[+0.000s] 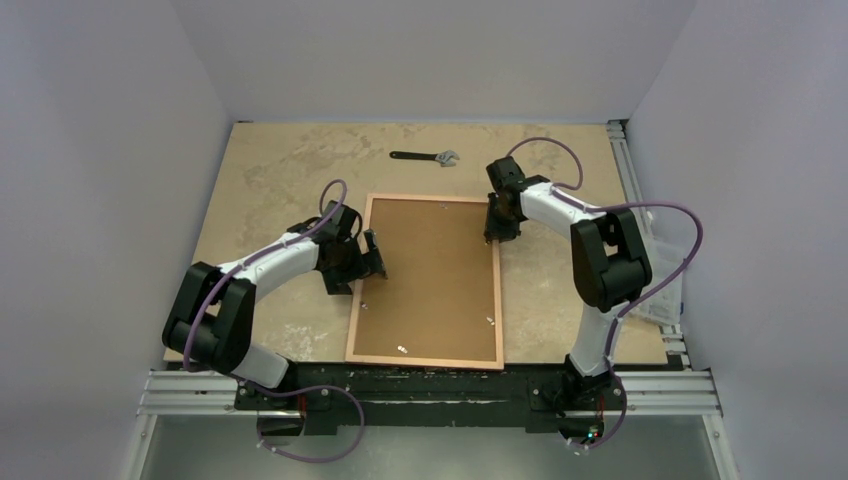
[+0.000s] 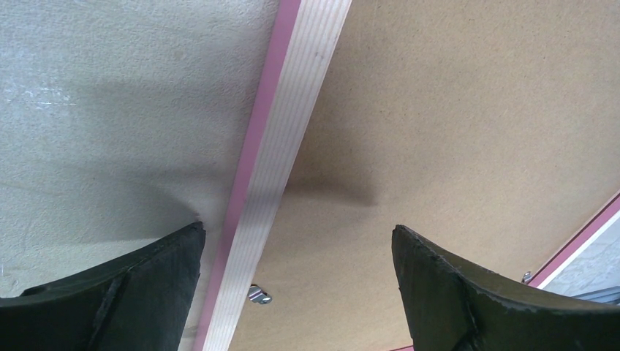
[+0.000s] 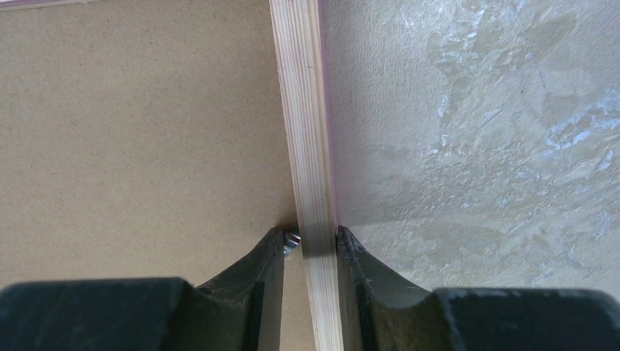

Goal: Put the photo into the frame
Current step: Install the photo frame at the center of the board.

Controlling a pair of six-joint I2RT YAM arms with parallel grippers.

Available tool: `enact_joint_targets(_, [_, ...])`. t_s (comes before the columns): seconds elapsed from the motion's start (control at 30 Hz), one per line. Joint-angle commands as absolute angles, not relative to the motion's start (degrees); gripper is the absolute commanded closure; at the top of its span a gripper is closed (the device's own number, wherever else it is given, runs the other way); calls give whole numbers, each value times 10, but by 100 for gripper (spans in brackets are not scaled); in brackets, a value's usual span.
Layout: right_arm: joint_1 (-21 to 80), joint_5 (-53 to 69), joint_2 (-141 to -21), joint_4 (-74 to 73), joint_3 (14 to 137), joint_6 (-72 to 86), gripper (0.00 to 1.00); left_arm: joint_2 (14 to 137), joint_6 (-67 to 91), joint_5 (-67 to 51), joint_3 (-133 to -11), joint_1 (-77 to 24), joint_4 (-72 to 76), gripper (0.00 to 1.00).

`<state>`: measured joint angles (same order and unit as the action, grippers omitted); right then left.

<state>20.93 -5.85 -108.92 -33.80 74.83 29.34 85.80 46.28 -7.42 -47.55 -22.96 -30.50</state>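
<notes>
The frame [image 1: 356, 290] lies face down on the table, its light wood back up and a pink edge showing, with a brown backing board [image 1: 430, 280] inside it. The photo is hidden. My left gripper [image 1: 372, 255] hangs open over the frame's left rail [image 2: 292, 110], one finger on each side and touching nothing, a small metal tab [image 2: 259, 295] below it. My right gripper [image 1: 495, 232] straddles the right rail [image 3: 301, 110] near its far end. Its jaws are drawn in on the rail, one finger against the pink outer edge, the other against a metal tab [image 3: 292, 238].
A black adjustable wrench [image 1: 425, 157] lies on the table beyond the frame. A clear plastic bag [image 1: 660, 290] sits at the right edge by the aluminium rail. More small metal tabs [image 1: 401, 349] show on the backing board near the frame's near end.
</notes>
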Motion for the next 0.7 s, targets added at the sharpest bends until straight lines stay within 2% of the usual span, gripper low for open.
enact_joint_targets(0.0, [219,-53,-1125,-348,743,297,100,879,450,-61,-475,-232,-306,4])
enact_joint_targets(0.27, [219,-53,-1112,-350,741,297,100,885,448,-60,-475,-232,-306,4])
enact_joint_targets(0.43, [216,-11,-1092,-336,743,296,100,886,447,-56,-476,-232,-308,4])
enact_joint_targets(0.47, [214,-3,-1089,-331,742,297,91,886,447,-57,-476,-232,-308,4])
enact_joint_targets(0.57, [211,17,-1088,-324,745,300,53,887,446,-56,-476,-232,-309,4])
enact_joint_targets(0.6, [211,18,-1090,-325,748,301,45,887,446,-56,-476,-232,-309,4])
enact_joint_targets(0.67, [211,15,-1096,-327,753,304,40,888,445,-55,-475,-232,-309,4])
